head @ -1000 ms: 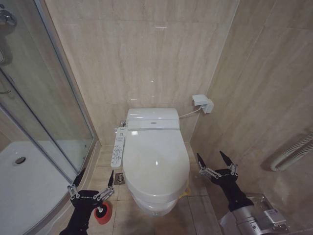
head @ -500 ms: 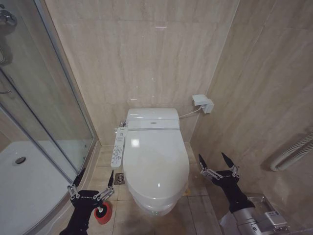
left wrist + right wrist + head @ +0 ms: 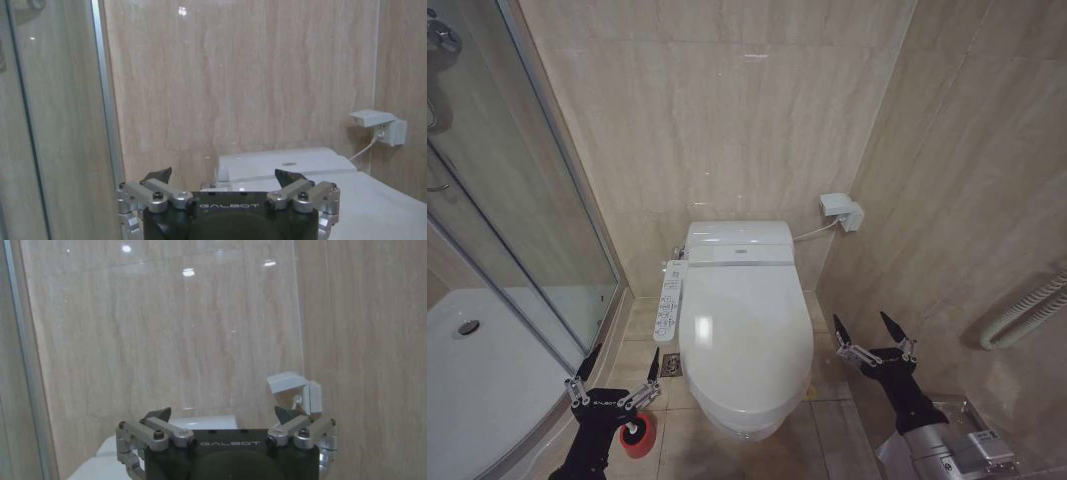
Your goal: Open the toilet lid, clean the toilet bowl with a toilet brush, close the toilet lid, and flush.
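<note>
Lid [image 3: 745,335] sinks, nearly shut, over the toilet, between the two grippers. Left gripper [image 3: 621,364] hangs spread and empty by the glass shower door [image 3: 522,230], right above the red brush holder [image 3: 638,437] on the floor. Right gripper [image 3: 867,328] hovers beside the toilet's right flank, fingers spread, grasping nothing.

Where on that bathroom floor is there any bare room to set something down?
Bare tile lies in front of the nearly closed toilet lid, between the left gripper and right gripper. The strip left of the toilet is crowded: button panel, floor drain, red toilet brush.
</note>
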Available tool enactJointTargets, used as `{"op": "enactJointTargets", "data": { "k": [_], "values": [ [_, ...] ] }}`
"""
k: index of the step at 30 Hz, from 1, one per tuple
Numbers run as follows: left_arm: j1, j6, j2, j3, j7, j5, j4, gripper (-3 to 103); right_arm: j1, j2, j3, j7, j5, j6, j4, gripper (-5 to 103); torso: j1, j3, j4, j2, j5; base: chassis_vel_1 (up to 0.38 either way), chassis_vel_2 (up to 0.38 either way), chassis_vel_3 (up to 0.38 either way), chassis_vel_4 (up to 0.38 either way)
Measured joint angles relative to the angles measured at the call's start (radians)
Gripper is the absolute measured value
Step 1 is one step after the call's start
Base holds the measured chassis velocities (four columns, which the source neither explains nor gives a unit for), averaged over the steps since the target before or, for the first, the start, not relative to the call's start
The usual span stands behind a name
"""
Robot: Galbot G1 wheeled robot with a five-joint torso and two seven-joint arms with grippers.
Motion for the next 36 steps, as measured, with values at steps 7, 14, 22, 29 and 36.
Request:
{"op": "enactJointTargets", "data": {
  "k": [7,14,22,29,36],
  "values": [
    [0.000,0.000,0.000,0.000,0.000,0.000,0.000,100,0.000,0.000,0.000,0.000,0.000,-0.001,0.000,100,0.000,0.000,0.0000,0.000,0.0000,0.000,0.000,0.000,0.000],
    [0.000,0.000,0.000,0.000,0.000,0.000,0.000,100,0.000,0.000,0.000,0.000,0.000,-0.001,0.001,100,0.000,0.000,0.0000,0.000,0.0000,0.000,0.000,0.000,0.000],
    [0.000,0.000,0.000,0.000,0.000,0.000,0.000,100,0.000,0.000,0.000,0.000,0.000,-0.001,0.001,100,0.000,0.000,0.0000,0.000,0.0000,0.000,0.000,0.000,0.000],
    [0.000,0.000,0.000,0.000,0.000,0.000,0.000,100,0.000,0.000,0.000,0.000,0.000,-0.001,0.001,100,0.000,0.000,0.0000,0.000,0.0000,0.000,0.000,0.000,0.000],
    [0.000,0.000,0.000,0.000,0.000,0.000,0.000,100,0.000,0.000,0.000,0.000,0.000,-0.001,0.001,100,0.000,0.000,0.0000,0.000,0.0000,0.000,0.000,0.000,0.000]
  ]
}}
